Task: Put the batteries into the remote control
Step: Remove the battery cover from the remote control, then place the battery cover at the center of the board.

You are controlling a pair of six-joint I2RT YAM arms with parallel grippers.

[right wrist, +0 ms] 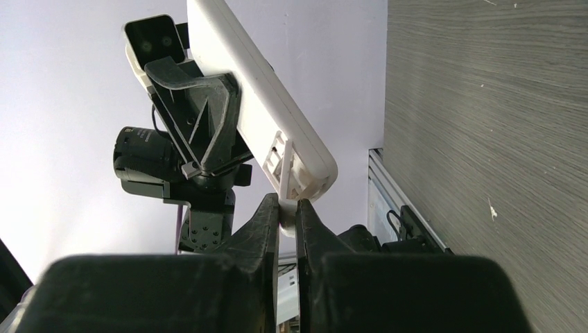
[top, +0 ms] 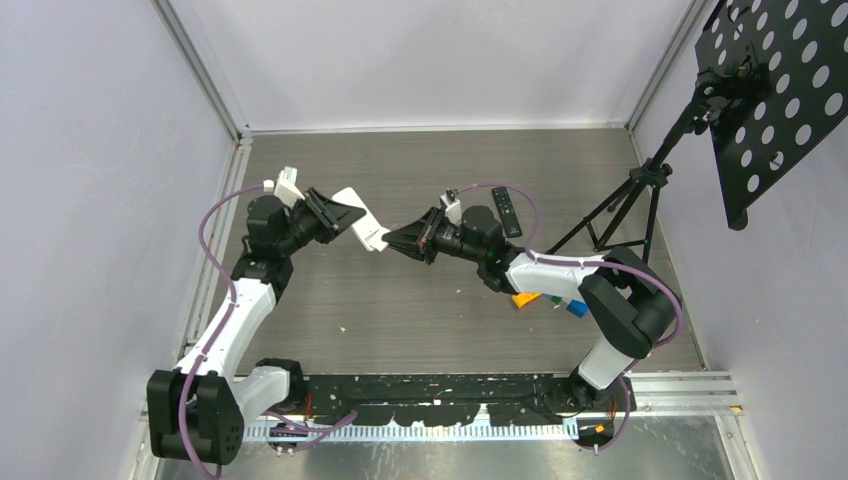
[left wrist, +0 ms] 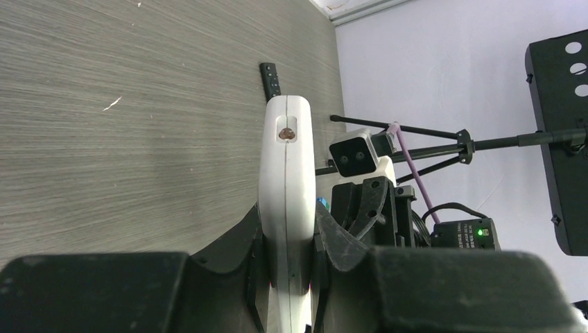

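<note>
Holding the white remote control [right wrist: 256, 97] aloft, clamped in the left pincer [left wrist: 286, 232]; pinching a thin white piece [right wrist: 287, 214] at its end with the nearly closed right pincer [top: 392, 238]. Risks wrenching the remote loose through any off-axis tug. No batteries visible.

The remote [left wrist: 286, 173] is smooth white plastic with a faint sheen, the left gripper [left wrist: 286, 239] and right gripper [right wrist: 288, 208] are matt black, slightly rough plastic, the table [top: 400, 300] has a matt grey wood-grain top, and dull silvery metal rails [top: 233, 165] line its left and near edges.
</note>
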